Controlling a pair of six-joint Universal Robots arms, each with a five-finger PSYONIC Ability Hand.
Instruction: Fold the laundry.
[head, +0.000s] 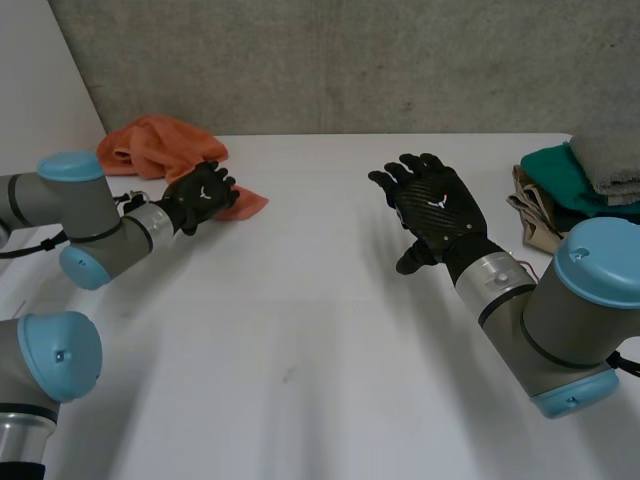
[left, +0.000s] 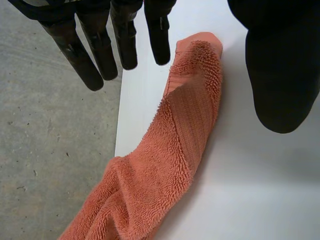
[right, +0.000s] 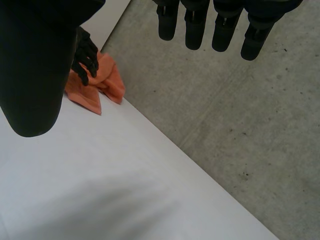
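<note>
At the table's far left the orange towel lies bunched and unfolded, so the step in hand seems to be the pickup. The left hand is over one end of it, fingers straight and thumb wide apart, the cloth between them unpinched. Next they should close on that end. Mid-table, the right hand hovers spread and empty. Folded laundry is stacked at the far right

Crumpled orange terry towel: one
Stacked folded cloths: three, teal cloth, grey towel, beige cloth
Black hands: two, left hand, right hand
</note>
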